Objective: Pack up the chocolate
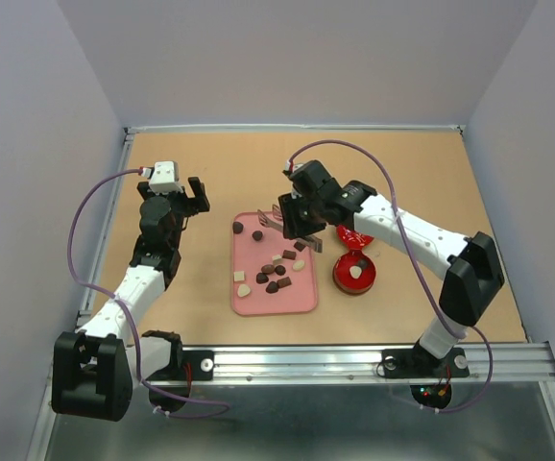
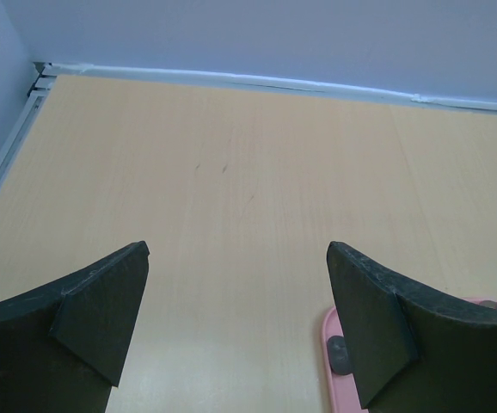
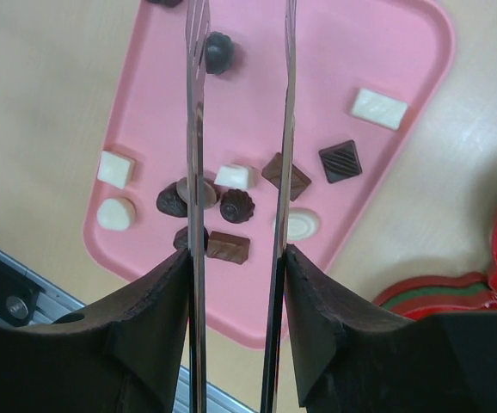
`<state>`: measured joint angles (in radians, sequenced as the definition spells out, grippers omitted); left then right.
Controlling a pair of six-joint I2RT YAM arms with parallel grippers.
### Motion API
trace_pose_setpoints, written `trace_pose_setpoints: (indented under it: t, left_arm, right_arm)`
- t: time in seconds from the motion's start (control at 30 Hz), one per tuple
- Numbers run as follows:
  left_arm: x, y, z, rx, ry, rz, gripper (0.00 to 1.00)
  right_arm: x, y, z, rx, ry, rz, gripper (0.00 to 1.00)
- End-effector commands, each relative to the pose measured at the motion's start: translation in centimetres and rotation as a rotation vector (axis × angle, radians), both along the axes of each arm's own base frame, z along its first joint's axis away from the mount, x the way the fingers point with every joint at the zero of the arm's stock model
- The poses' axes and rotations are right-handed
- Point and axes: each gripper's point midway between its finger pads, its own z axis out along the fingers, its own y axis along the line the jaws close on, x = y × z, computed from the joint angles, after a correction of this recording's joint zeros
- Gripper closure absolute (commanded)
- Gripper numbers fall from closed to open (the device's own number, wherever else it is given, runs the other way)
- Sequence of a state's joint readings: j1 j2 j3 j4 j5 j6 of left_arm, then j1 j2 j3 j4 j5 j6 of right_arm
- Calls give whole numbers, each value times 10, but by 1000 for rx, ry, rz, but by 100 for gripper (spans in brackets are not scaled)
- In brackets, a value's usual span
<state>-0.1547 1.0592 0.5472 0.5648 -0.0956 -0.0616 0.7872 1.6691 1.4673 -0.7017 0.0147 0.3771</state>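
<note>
Several chocolates, dark brown (image 1: 279, 270) and cream-white (image 1: 244, 289), lie on the pink tray (image 1: 301, 303). One cream candy (image 1: 356, 272) sits in the round red tin (image 1: 354, 283) to the tray's right. My right gripper (image 1: 301, 229) is shut on metal tongs (image 1: 270, 223) above the tray's far end. In the right wrist view the gripper (image 3: 236, 254) presses both tong arms (image 3: 196, 129); the tips stand apart and hold nothing, above the chocolates (image 3: 236, 206). My left gripper (image 1: 189, 197) is open and empty over the table left of the tray; it shows wide open in the left wrist view (image 2: 238, 254).
The red lid (image 1: 353, 237) leans just behind the tin; it also shows in the right wrist view (image 3: 438, 288). The tray's corner (image 2: 326, 327) with one dark candy (image 2: 339, 353) shows by my left gripper's right finger. Walls surround the table; a metal rail (image 1: 354, 360) runs along the front.
</note>
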Motion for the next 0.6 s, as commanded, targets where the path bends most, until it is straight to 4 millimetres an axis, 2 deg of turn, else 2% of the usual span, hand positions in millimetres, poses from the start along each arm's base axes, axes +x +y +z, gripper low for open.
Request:
trace_pose_setpoints:
  t: [0.0,0.23,0.57]
  left_arm:
    - [1,4,17,-6,-62,18,4]
    - [2,4,17,-7,-60,15,4]
    - [2,4,16,-7,-57,15,4]
  right_arm:
    - [10,32,18,96,-44,79,49]
    - [7,42,5,98,-11,111,48]
    - [-4,53,-3,100,19,151,47]
